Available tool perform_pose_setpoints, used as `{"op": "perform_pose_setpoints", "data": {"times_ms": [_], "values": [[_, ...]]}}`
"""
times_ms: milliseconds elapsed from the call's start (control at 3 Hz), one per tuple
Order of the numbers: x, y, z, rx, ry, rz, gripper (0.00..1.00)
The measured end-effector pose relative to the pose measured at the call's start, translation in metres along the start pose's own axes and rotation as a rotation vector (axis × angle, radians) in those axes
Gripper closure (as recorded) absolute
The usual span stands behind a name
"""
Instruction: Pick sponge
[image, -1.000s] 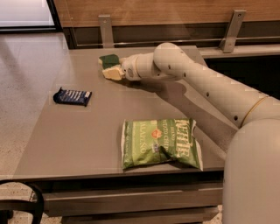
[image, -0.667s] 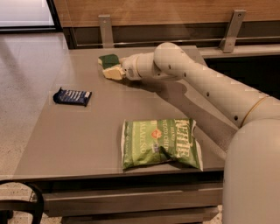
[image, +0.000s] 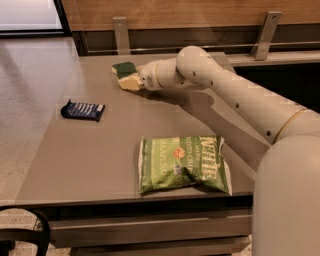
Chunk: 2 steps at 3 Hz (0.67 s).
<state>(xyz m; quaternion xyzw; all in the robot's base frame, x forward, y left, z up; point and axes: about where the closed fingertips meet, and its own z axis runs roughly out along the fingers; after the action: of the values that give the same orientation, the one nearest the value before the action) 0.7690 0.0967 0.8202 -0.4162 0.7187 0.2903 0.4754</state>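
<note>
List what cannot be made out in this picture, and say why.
1. Camera view: right end of the sponge, hidden behind the end effector at the far end of the table; contact cannot be told.
2. Camera view: print on the blue wrapper, too small.
3. Camera view: the robot's body, cut off by the right and bottom edges.

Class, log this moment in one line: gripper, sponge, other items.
gripper: at sponge, far side | sponge: on table | others: blue wrapper, chip bag

chip bag (image: 184, 164): "KETTLE", prob. "JALAPEÑO" | gripper (image: 127, 81) by sponge (image: 124, 67)
</note>
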Motion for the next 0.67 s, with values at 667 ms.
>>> {"op": "perform_pose_setpoints", "data": {"times_ms": [667], "values": [[-0.053,0.013,-0.053,-0.048,0.017,-0.134,1.00]]}}
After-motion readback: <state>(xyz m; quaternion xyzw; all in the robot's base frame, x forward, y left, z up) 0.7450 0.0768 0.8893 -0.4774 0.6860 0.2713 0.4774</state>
